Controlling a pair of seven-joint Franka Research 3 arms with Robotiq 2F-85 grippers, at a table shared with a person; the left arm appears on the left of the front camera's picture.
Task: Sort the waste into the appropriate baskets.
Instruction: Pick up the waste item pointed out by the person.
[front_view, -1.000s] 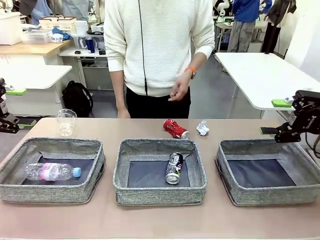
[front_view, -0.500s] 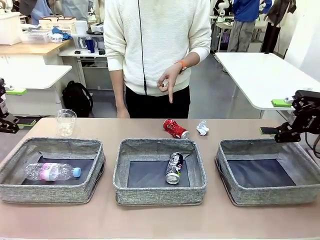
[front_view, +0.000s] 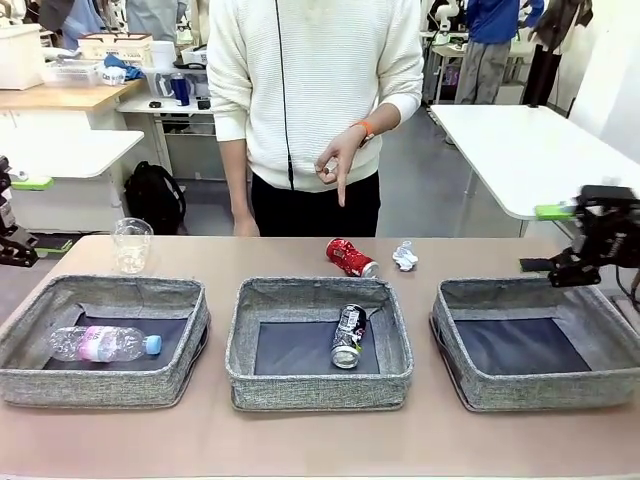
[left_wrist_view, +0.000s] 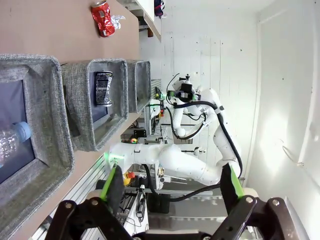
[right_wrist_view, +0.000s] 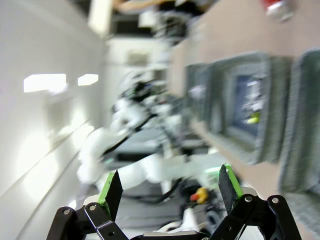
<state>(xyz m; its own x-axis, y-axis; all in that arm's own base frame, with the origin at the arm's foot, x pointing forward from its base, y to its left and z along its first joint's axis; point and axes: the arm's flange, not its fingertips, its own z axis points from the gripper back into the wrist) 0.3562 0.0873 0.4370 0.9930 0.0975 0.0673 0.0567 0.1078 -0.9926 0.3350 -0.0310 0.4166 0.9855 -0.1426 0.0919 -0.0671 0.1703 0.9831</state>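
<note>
In the front view the left gripper (front_view: 40, 214) and right gripper (front_view: 548, 238) stand spread wide, holding nothing, at the table's (front_view: 300, 440) ends. The bottle (front_view: 103, 343) lies in the left basket (front_view: 110, 384), the dark can (front_view: 348, 335) in the middle basket (front_view: 320, 385), and the cup (front_view: 131, 244), crushed red can (front_view: 351, 257) and paper wad (front_view: 405, 256) sit behind them. In the left wrist view the fingers (left_wrist_view: 115, 187) gape, well apart from the bottle; the right wrist view is blurred, its fingers (right_wrist_view: 114, 192) seemingly spread too, far from the baskets.
</note>
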